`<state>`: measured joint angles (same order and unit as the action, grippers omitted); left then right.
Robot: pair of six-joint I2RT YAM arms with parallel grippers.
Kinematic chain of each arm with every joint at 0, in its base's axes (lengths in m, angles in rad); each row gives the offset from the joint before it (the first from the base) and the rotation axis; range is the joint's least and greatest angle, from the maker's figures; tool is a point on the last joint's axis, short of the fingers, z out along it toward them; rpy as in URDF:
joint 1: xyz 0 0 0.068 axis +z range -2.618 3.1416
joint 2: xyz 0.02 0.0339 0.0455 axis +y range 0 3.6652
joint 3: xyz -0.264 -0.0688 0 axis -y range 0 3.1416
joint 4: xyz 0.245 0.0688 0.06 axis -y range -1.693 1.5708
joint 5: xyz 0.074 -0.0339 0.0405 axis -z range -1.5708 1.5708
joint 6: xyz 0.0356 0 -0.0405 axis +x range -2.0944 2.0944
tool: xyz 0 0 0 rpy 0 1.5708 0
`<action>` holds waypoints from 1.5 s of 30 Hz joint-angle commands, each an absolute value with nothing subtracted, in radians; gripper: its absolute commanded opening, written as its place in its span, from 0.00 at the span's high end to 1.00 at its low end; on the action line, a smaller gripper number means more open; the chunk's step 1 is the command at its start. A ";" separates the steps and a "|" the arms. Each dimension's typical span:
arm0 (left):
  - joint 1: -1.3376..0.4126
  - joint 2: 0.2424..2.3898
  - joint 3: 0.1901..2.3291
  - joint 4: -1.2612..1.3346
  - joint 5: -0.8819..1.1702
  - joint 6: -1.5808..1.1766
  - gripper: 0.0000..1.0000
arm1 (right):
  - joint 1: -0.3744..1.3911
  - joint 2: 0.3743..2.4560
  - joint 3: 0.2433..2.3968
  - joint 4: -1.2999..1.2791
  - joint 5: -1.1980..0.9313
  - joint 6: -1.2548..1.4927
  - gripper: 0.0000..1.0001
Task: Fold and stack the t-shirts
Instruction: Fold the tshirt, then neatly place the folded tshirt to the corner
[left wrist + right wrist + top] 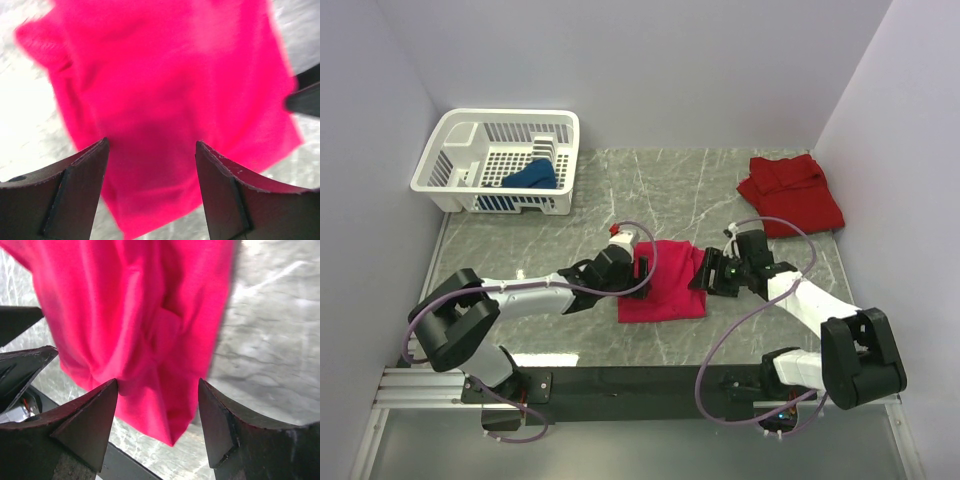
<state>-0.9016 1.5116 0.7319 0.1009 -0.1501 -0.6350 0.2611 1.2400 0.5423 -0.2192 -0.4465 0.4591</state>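
A folded magenta t-shirt (665, 285) lies on the marble table in front of both arms. My left gripper (639, 273) hovers at its left edge, jaws open, with the cloth (170, 90) lying below and between the fingers. At the shirt's right edge my right gripper (707, 273) is also open, over a rumpled corner of the cloth (140, 315). In their own wrist views, the left gripper (151, 144) and right gripper (158, 382) pinch nothing. A darker red t-shirt (790, 192) lies folded at the back right. A dark blue t-shirt (531, 177) sits in the basket.
The white lattice basket (470, 135) stands at the back left against the wall. Walls close in the table on the left, back and right. The black mounting rail (620, 385) runs along the near edge.
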 commanded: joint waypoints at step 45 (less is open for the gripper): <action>-0.891 1.577 0.772 0.092 -0.163 -0.618 0.25 | 0.440 1.496 0.748 -0.190 -0.137 0.517 0.82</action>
